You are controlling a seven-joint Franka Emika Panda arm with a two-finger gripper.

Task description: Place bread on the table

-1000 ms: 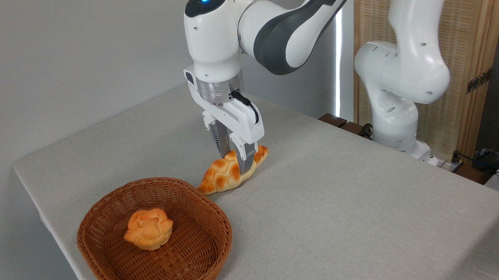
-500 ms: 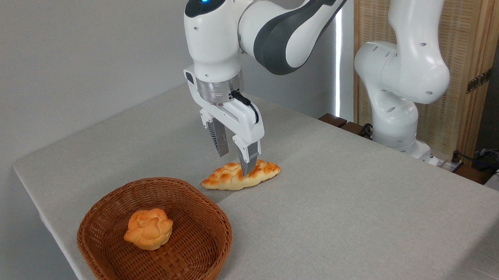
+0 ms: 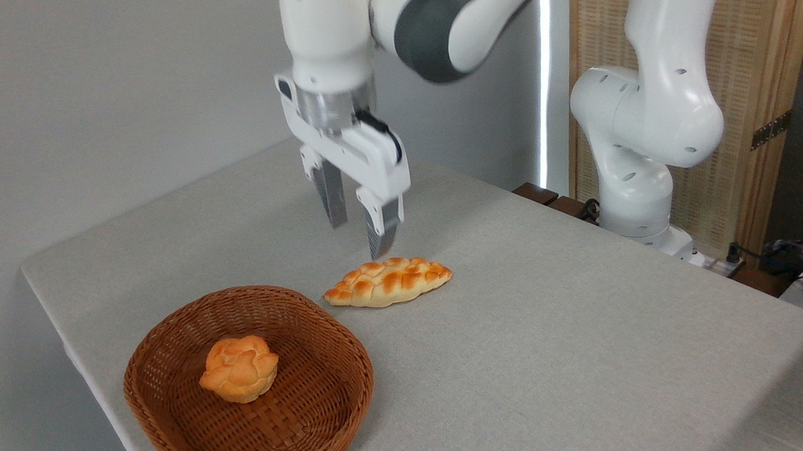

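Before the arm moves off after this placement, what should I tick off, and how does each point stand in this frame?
1. Bread lies flat on the table: ok.
2. Bread is outside the basket, apart from its rim: ok.
3. Gripper is open and empty: ok.
4. Fingers are clear above the bread, not touching: ok.
5. Bun sits in the basket, undisturbed: ok.
6. Bread sits well away from the table edges: ok.
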